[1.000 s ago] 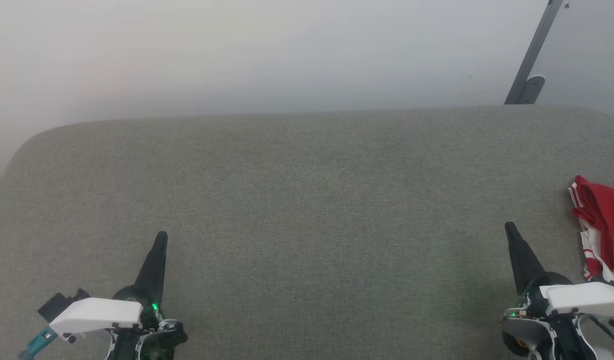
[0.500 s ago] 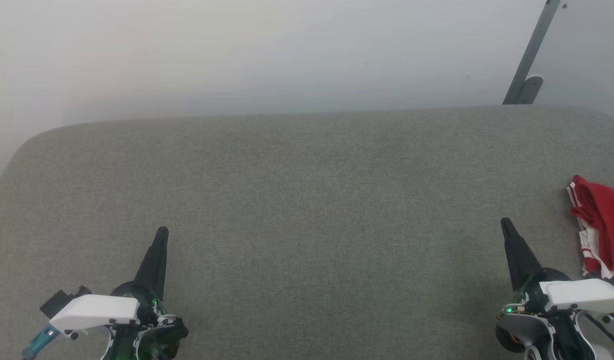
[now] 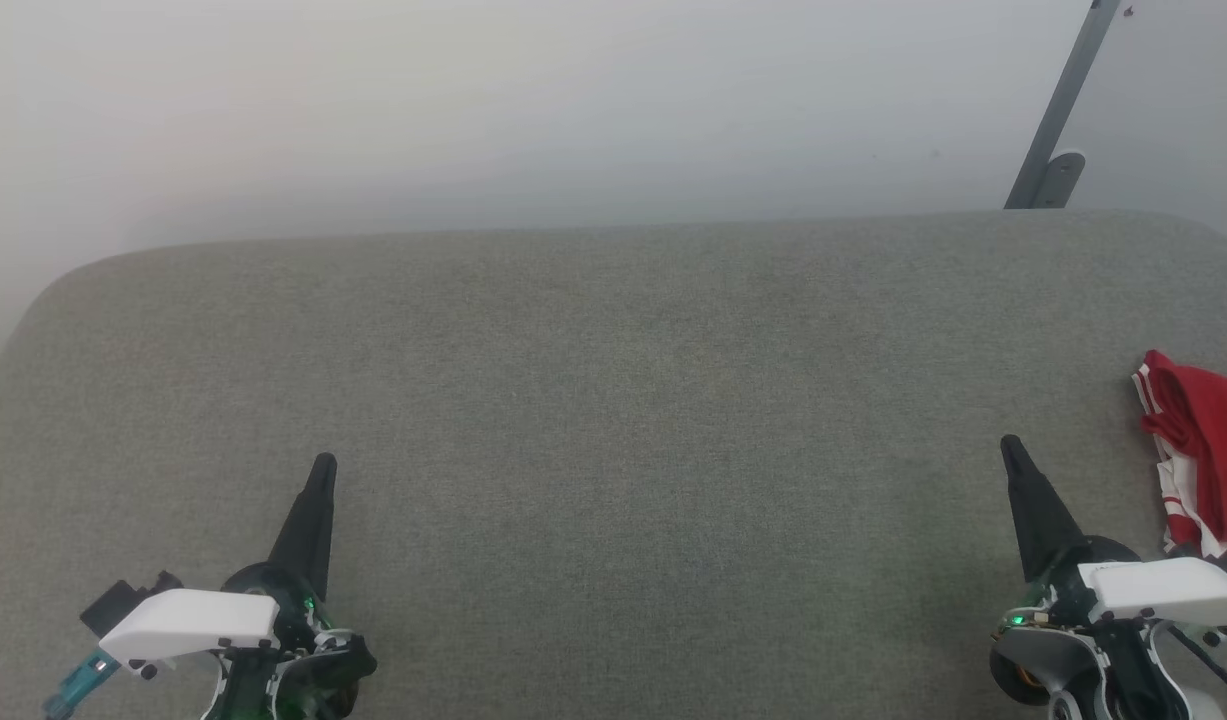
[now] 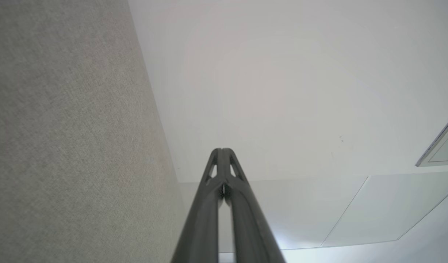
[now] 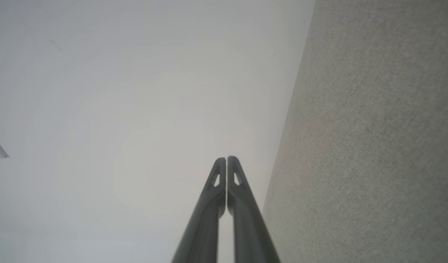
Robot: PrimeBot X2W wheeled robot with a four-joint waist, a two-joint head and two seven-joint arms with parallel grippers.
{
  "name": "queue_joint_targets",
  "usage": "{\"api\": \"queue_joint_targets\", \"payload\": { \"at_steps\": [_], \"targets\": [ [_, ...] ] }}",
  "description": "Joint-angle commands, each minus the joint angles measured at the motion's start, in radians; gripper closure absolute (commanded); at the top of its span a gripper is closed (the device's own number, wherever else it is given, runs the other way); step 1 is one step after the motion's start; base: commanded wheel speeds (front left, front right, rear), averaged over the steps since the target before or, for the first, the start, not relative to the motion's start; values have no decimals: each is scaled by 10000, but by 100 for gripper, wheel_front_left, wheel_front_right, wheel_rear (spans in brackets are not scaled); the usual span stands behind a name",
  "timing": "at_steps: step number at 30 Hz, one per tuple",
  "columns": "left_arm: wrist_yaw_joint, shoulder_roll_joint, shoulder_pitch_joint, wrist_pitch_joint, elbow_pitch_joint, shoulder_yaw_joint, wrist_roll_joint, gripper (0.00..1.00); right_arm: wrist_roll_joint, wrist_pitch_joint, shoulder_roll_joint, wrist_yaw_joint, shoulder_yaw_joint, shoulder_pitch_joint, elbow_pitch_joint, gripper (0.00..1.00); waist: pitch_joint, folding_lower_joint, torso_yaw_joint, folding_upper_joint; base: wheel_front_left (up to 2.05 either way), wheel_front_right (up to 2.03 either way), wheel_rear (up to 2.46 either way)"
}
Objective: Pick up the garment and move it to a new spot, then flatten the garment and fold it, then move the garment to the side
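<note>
The left gripper (image 3: 323, 458) and right gripper (image 3: 1009, 440) have stayed put, both closed, empty. The jersey (image 3: 1208, 440) looks soft, light, limp; pinch a raised red fold.

From the head we look forward and down across the grey cloth-covered table (image 3: 613, 400) to the pale wall (image 3: 473, 100) behind, far enough back to take in the left gripper (image 3: 320, 470) and right gripper (image 3: 1009, 450) at the lower corners. From each wrist we look close along that gripper's fingers towards the same wall, rolled sideways, so the table stands up the left edge for the left wrist, the right edge for the right. All three share table and wall, probably the table's far edge.
</note>
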Motion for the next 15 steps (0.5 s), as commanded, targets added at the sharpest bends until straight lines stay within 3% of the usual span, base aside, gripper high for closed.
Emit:
{"api": "queue_joint_targets", "payload": {
  "at_steps": [1,15],
  "targets": [
    [-46,-1,-96,36,-5,-5,-30,100,46,29,49,4,-30,-58,33,100,0,0,1,0,0,0,0],
    [-46,-1,-96,35,-6,-5,-31,100,35,31,53,4,-39,-59,32,100,0,0,1,0,0,0,0]
  ]
}}
